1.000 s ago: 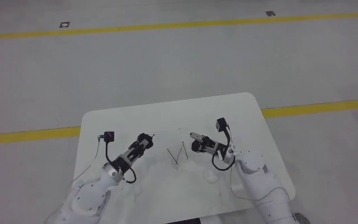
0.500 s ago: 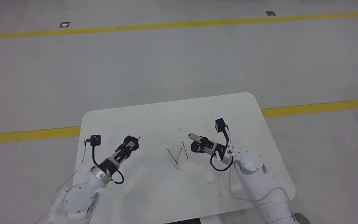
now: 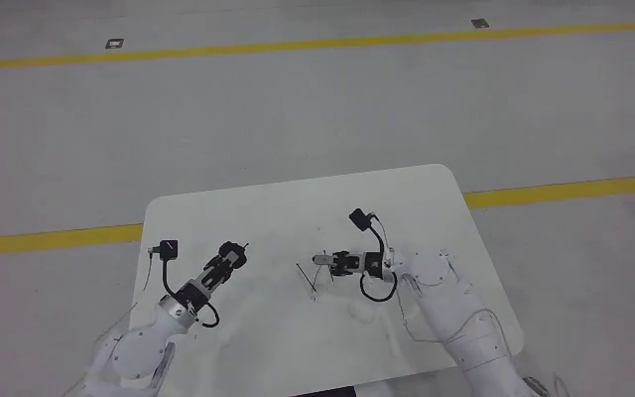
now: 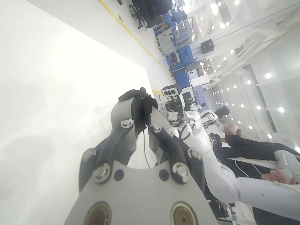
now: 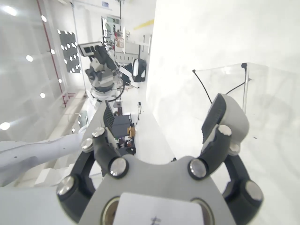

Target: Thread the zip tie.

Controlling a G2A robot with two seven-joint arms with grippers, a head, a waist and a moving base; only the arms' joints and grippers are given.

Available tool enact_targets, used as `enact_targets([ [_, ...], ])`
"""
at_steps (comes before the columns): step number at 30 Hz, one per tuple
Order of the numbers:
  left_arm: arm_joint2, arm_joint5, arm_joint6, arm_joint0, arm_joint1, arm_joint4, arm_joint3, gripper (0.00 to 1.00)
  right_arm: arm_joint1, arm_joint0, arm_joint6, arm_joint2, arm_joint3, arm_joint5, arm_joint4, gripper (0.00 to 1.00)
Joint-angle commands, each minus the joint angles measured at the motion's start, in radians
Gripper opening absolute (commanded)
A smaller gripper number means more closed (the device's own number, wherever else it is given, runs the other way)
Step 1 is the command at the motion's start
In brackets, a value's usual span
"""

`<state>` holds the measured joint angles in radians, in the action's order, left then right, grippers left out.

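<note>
My left gripper (image 3: 234,252) sits over the table's left part, shut on a thin black zip tie (image 4: 143,139) whose head pokes out past the fingertips (image 4: 131,99). Two more black zip ties (image 3: 306,276) stand in a V near the table's middle, one (image 5: 202,86) and the other (image 5: 245,71) leaning on a clear holder (image 5: 234,76). My right gripper (image 3: 322,260) is open right beside that pair, and in the right wrist view one finger (image 5: 216,111) partly covers the nearer tie.
The white table (image 3: 397,198) has rounded corners, with bare room at its back and far right. Between the two grippers lies a stretch of open tabletop. Grey floor with yellow lines surrounds the table.
The left gripper drew back to the left with its zip tie, then held still. The right gripper advanced left, up to the two standing zip ties.
</note>
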<state>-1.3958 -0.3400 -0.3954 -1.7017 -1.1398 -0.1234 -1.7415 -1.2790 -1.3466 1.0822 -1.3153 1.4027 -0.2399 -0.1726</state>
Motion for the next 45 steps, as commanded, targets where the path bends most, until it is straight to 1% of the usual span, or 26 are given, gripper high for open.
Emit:
enact_targets([
  [1, 0.0, 0.0, 0.0, 0.0, 0.0, 0.0, 0.0, 0.0, 0.001, 0.027, 0.019, 0.021, -0.024, -0.028, -0.02, 1.0],
  [2, 0.0, 0.0, 0.0, 0.0, 0.0, 0.0, 0.0, 0.0, 0.001, 0.039, 0.025, 0.031, -0.034, -0.049, -0.019, 1.0],
  [3, 0.0, 0.0, 0.0, 0.0, 0.0, 0.0, 0.0, 0.0, 0.002, 0.055, 0.055, 0.051, -0.05, -0.088, -0.024, 1.0],
  [4, 0.0, 0.0, 0.0, 0.0, 0.0, 0.0, 0.0, 0.0, 0.003, 0.065, 0.061, 0.056, -0.06, -0.1, -0.034, 1.0],
  [13, 0.0, 0.0, 0.0, 0.0, 0.0, 0.0, 0.0, 0.0, 0.003, 0.064, 0.054, 0.057, -0.059, -0.1, -0.034, 1.0],
  [15, 0.0, 0.0, 0.0, 0.0, 0.0, 0.0, 0.0, 0.0, 0.001, 0.07, 0.019, 0.084, -0.064, -0.1, -0.066, 1.0],
  [18, 0.0, 0.0, 0.0, 0.0, 0.0, 0.0, 0.0, 0.0, -0.003, 0.108, -0.017, 0.126, -0.095, -0.1, -0.09, 1.0],
  [20, 0.0, 0.0, 0.0, 0.0, 0.0, 0.0, 0.0, 0.0, -0.006, 0.133, -0.041, 0.153, -0.121, -0.1, -0.081, 1.0],
  [24, 0.0, 0.0, 0.0, 0.0, 0.0, 0.0, 0.0, 0.0, -0.012, 0.183, -0.054, 0.214, -0.185, -0.1, -0.08, 1.0],
  [29, 0.0, 0.0, 0.0, 0.0, 0.0, 0.0, 0.0, 0.0, -0.019, 0.224, -0.079, 0.283, -0.248, -0.1, -0.068, 1.0],
  [30, 0.0, 0.0, 0.0, 0.0, 0.0, 0.0, 0.0, 0.0, -0.019, 0.23, -0.086, 0.293, -0.256, -0.1, -0.068, 0.89],
  [31, 0.0, 0.0, 0.0, 0.0, 0.0, 0.0, 0.0, 0.0, -0.019, 0.236, -0.094, 0.306, -0.266, -0.1, -0.069, 0.84],
  [33, 0.0, 0.0, 0.0, 0.0, 0.0, 0.0, 0.0, 0.0, -0.018, 0.243, -0.105, 0.321, -0.279, -0.1, -0.068, 0.8],
  [37, 0.0, 0.0, 0.0, 0.0, 0.0, 0.0, 0.0, 0.0, -0.014, 0.256, -0.137, 0.35, -0.312, -0.1, -0.079, 0.65],
  [38, 0.0, 0.0, 0.0, 0.0, 0.0, 0.0, 0.0, 0.0, -0.013, 0.259, -0.143, 0.355, -0.315, -0.1, -0.078, 0.63],
  [39, 0.0, 0.0, 0.0, 0.0, 0.0, 0.0, 0.0, 0.0, -0.012, 0.261, -0.147, 0.361, -0.317, -0.1, -0.076, 0.63],
  [40, 0.0, 0.0, 0.0, 0.0, 0.0, 0.0, 0.0, 0.0, -0.011, 0.263, -0.152, 0.366, -0.318, -0.1, -0.074, 0.58],
  [41, 0.0, 0.0, 0.0, 0.0, 0.0, 0.0, 0.0, 0.0, -0.01, 0.265, -0.158, 0.372, -0.317, -0.1, -0.074, 0.56],
  [42, 0.0, 0.0, 0.0, 0.0, 0.0, 0.0, 0.0, 0.0, -0.008, 0.266, -0.163, 0.377, -0.316, -0.1, -0.075, 0.56],
  [45, 0.0, 0.0, 0.0, 0.0, 0.0, 0.0, 0.0, 0.0, -0.003, 0.268, -0.177, 0.393, -0.318, -0.1, -0.079, 0.49],
])
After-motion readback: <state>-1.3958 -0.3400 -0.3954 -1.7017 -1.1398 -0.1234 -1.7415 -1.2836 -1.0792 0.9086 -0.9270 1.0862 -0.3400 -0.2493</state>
